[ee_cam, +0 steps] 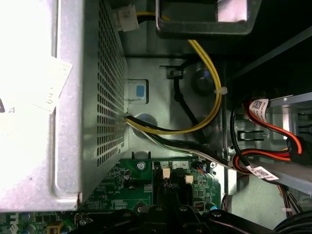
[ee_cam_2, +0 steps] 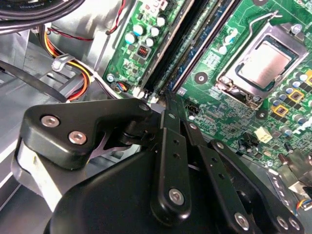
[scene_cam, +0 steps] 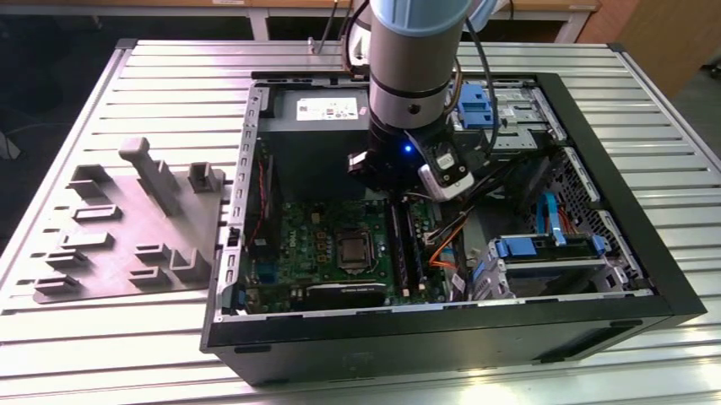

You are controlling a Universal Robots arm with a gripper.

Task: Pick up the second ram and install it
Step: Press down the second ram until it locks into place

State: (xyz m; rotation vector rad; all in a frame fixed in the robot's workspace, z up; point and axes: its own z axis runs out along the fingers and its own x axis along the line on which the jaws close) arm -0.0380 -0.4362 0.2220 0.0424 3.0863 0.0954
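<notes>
The gripper (scene_cam: 397,201) hangs inside the open computer case (scene_cam: 614,169) at centre frame of the exterior view, just over the motherboard (scene_cam: 327,240). In the second wrist view its fingers (ee_cam_2: 170,141) are clenched together, with no stick discernible between them. The second ram (scene_cam: 401,245) stands along the memory slots at lower centre of the exterior view, directly below the gripper; it lies just beyond the fingertips in the second wrist view (ee_cam_2: 197,48).

The second ram (scene_cam: 401,245), a long dark stick, stands edge-down in its motherboard (scene_cam: 327,253) slot.
</notes>
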